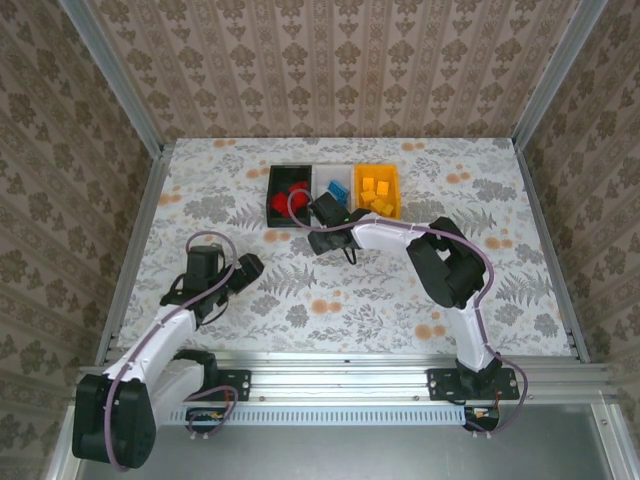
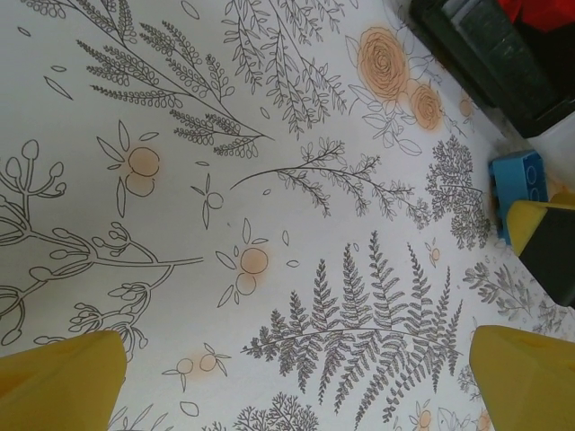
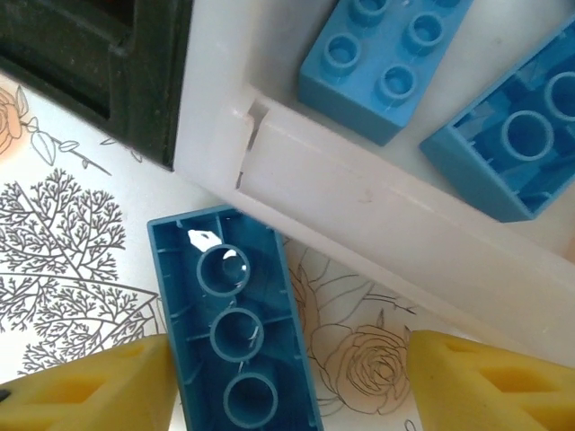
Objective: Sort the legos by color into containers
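Right end effector (image 3: 287, 377), fingers apart, straddles upturned blue brick (image 3: 234, 332) just beside white bin (image 3: 359, 215); next, clamp and lift it in

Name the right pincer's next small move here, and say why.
Probably centre over the loose blue brick and close on it. The right pincer is open. The brick lies hollow side up on the table beside the white bin, nearer one finger than the other. Two blue bricks lie inside that bin, so this one likely belongs there.
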You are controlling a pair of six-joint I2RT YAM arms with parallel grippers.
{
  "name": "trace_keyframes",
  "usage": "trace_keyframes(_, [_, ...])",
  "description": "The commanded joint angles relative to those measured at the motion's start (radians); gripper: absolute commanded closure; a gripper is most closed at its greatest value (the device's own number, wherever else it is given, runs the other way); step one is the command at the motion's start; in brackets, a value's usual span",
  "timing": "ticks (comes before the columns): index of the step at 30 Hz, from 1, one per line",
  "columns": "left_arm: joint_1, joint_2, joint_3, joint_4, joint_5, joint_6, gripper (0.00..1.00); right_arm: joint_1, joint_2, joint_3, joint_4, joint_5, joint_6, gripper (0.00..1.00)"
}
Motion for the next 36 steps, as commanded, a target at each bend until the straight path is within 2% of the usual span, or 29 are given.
trace_keyframes(1, [0.007, 0.005, 0.007, 0.010, 0.019, -0.005, 0.00, 0.007, 0.034, 0.023, -0.017, -0.051, -0.013, 0.35])
trace_keyframes(6, [0.008, 0.005, 0.011, 0.005, 0.013, 0.000, 0.00, 0.027, 0.027, -0.009, 0.008, -0.053, 0.009, 0.46])
trace_keyframes(10, [0.009, 0.014, 0.005, 0.015, 0.014, -0.004, 0.00, 0.048, -0.019, -0.069, 0.052, -0.003, 0.023, 0.60])
trace_keyframes(16, [0.009, 0.025, 0.011, 0.021, 0.021, -0.001, 0.00, 0.086, -0.173, -0.175, 0.138, 0.035, 0.029, 0.66])
trace_keyframes(20, [0.009, 0.025, 0.015, 0.025, 0.024, -0.003, 0.00, 0.070, -0.236, -0.173, 0.133, 0.036, 0.023, 0.67])
trace_keyframes(24, [0.009, 0.021, 0.015, 0.026, 0.034, -0.006, 0.00, 0.009, -0.225, -0.093, 0.074, 0.024, 0.011, 0.67])
trace_keyframes(30, [0.009, -0.004, 0.026, -0.001, 0.037, 0.001, 0.00, -0.118, -0.071, 0.132, -0.068, -0.036, 0.023, 0.67])
trace_keyframes(36, [0.015, -0.019, 0.038, -0.029, 0.034, 0.013, 0.00, -0.164, 0.043, 0.276, -0.123, -0.052, 0.002, 0.66])
